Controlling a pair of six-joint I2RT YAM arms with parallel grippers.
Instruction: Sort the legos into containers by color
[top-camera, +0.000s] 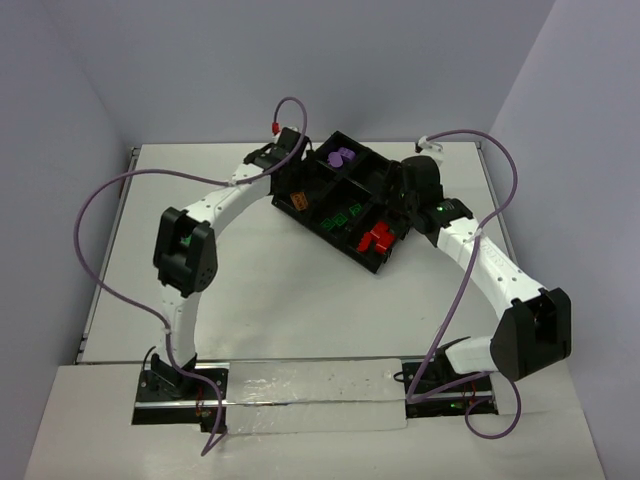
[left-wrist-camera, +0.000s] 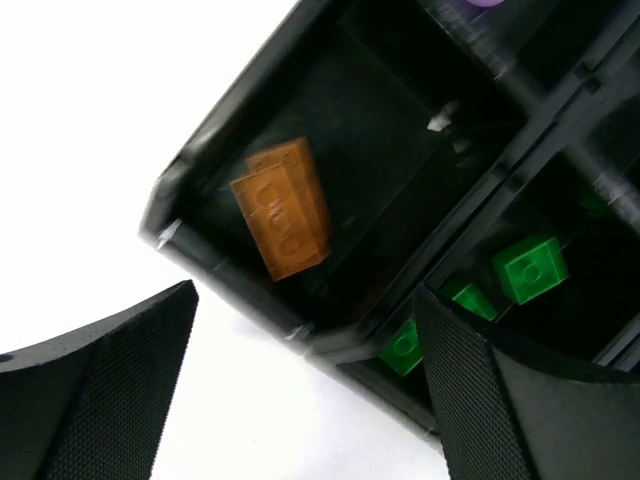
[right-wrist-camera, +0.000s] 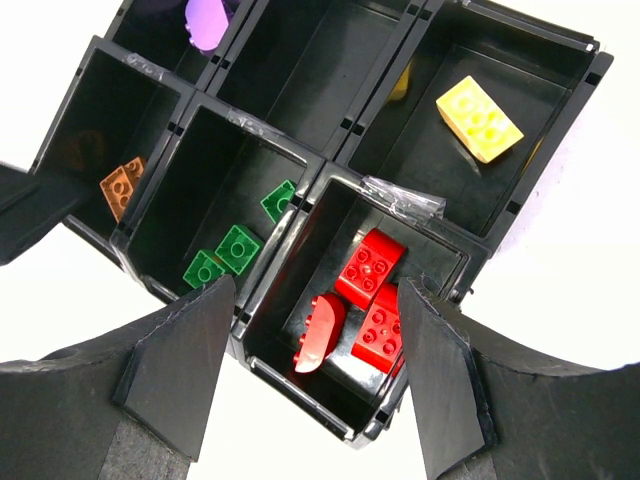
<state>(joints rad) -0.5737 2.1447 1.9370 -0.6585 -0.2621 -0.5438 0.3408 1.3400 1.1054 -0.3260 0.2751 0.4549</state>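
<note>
The black divided tray (top-camera: 325, 238) lies at the back middle of the table. Its compartments hold purple pieces (top-camera: 343, 157), green bricks (top-camera: 345, 214), red bricks (top-camera: 376, 238) and an orange brick (top-camera: 299, 201). My left gripper (top-camera: 292, 183) is open and empty above the tray's left end; in its view (left-wrist-camera: 305, 390) the orange brick (left-wrist-camera: 285, 205) and green bricks (left-wrist-camera: 530, 268) lie inside. My right gripper (right-wrist-camera: 310, 370) is open and empty over the compartment with three red bricks (right-wrist-camera: 365, 270). The right wrist view also shows green bricks (right-wrist-camera: 238, 248), a yellow brick (right-wrist-camera: 478, 118) and a purple piece (right-wrist-camera: 205, 22).
One middle compartment (right-wrist-camera: 320, 60) at the back of the tray looks empty. Purple cables (top-camera: 100, 270) loop from both arms over the white table. Grey walls close in the back and sides.
</note>
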